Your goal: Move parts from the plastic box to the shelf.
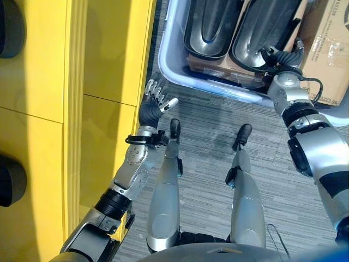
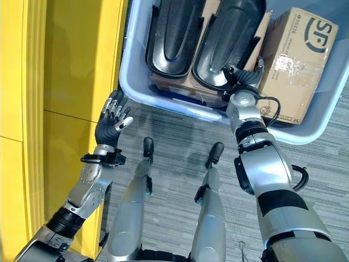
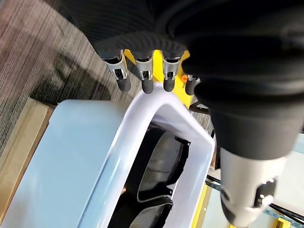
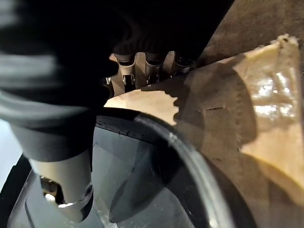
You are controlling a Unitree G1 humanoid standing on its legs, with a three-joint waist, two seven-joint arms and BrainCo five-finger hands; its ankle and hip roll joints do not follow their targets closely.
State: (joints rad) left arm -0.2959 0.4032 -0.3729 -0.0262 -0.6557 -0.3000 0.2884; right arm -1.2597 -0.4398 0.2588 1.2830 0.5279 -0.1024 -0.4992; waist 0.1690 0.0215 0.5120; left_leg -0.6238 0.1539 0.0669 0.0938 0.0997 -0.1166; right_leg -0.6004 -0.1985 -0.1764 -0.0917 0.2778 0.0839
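Inside plastic box [image 2: 131, 82], right hand [image 2: 244, 76] open at black part [image 2: 229, 43], printed carton [image 2: 297, 49]

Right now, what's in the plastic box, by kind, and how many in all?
Black parts: 2
Cardboard boxes: 1 upright at the side; more cardboard lies under the parts, count unclear
Total seen clearly in the plastic box: 3

A warehouse or workshop: yellow shelving [image 1: 109, 54], grey carpet [image 1: 207, 125], plastic box [image 2: 136, 90] of parts.
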